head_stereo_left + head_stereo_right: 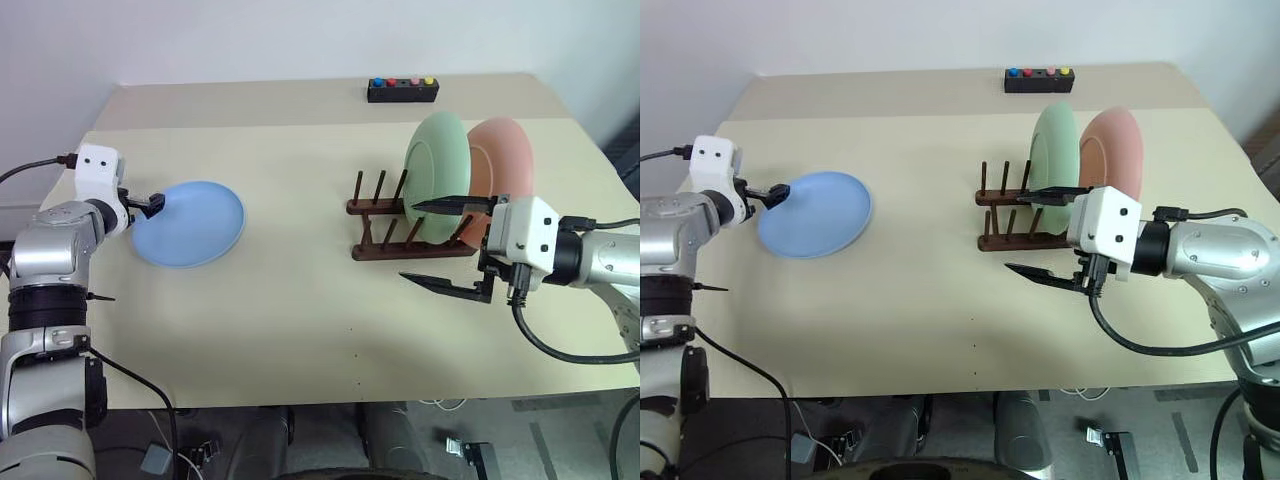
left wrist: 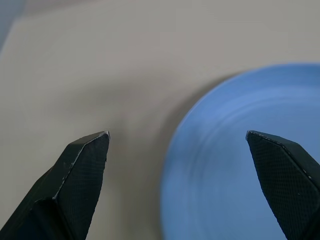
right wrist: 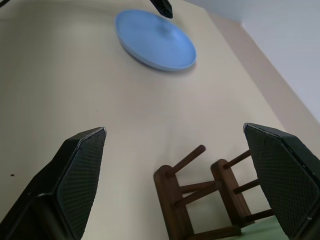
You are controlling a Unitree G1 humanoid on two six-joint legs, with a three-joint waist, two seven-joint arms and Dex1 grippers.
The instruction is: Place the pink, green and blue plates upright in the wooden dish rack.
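Now left gripper [image 1: 152,203] wide open, level at blue plate [image 1: 190,224] rim.

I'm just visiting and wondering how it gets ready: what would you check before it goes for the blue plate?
1. Blue plate lies flat on the table, free to grab: ok.
2. Left gripper open at the plate's rim, one finger over it: ok.
3. Plate actually held: not ok, not yet.
4. Green plate and pink plate upright in the wooden dish rack: ok.
5. Free pegs left in the rack: ok.
6. Right gripper open, empty, close in front of the rack: may block the way, cannot tell.
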